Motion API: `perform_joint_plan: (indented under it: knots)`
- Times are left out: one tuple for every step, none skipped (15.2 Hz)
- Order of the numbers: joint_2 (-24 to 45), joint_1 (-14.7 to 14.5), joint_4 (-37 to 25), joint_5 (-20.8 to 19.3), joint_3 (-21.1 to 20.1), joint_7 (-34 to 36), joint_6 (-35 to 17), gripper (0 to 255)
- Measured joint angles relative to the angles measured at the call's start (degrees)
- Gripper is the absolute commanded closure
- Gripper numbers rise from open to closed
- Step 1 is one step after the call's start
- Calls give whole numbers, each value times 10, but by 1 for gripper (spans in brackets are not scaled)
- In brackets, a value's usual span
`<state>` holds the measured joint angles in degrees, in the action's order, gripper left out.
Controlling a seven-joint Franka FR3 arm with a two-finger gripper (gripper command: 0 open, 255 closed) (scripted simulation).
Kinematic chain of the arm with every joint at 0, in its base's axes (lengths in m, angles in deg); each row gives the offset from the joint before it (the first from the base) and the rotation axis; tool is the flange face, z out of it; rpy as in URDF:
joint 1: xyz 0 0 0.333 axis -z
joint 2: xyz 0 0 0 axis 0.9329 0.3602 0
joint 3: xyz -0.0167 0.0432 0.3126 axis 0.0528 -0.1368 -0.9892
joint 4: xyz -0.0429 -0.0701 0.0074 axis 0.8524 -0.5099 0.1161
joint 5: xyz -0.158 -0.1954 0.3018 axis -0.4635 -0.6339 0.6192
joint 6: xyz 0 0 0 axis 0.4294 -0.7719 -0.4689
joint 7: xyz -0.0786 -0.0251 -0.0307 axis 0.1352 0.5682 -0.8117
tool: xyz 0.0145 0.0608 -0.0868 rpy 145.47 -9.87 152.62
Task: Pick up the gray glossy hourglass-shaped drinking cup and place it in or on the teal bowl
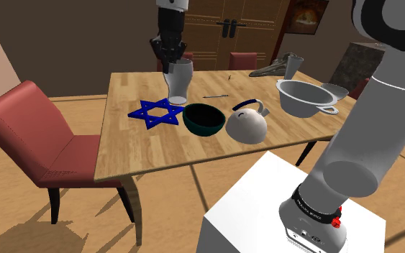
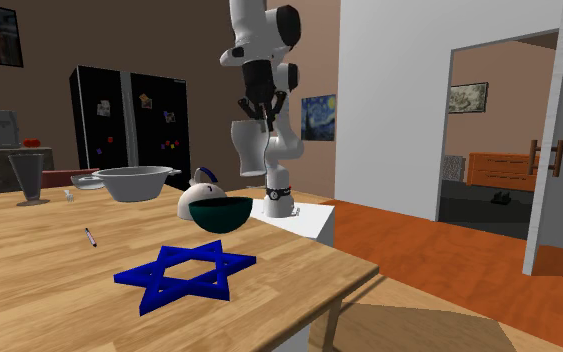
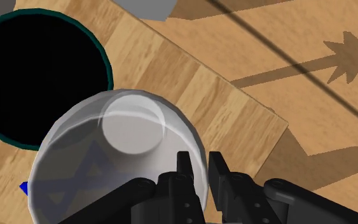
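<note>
The hand (image 1: pixel 173 60) clasps the grey cup (image 1: pixel 178 83) by its rim; it hangs just beneath.

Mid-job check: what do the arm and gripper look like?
The arm is white, rounded segments with dark joints; a dark band near its base carries small lettering and a red spot. The gripper is all black, two blocky fingers.

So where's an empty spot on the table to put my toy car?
Biggest bare patch: the table strip between the blue star, teal bowl and the shoulder view's near edge. The corner behind the star is free too. Crowded: the row of bowl, white kettle and grey basin, with the gripper holding the cup above the star.
</note>
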<state>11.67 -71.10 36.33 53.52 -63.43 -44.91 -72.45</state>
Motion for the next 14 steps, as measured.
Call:
perform_joint_plan:
  knots:
    - [-8,8,0,1,7,-13,10,255]
    - [-18,13,10,3,12,-23,11,255]
    - [-34,19,25,6,17,-35,14,255]
    - [-41,26,28,6,24,-48,20,255]
    - [-47,32,27,6,30,-59,28,255]
    - [-54,39,27,6,37,-72,37,255]
    - [-62,45,35,6,44,-84,39,255]
    - [-74,52,46,7,52,-99,44,255]
    - [-81,56,49,6,57,-108,48,255]
    - [-84,59,55,6,61,-116,46,255]
    - [-85,61,60,6,63,-119,43,255]
    - [-85,62,66,6,64,-122,38,255]
    - [-87,62,74,6,64,-124,31,255]
    - [-88,62,83,6,64,-125,24,255]
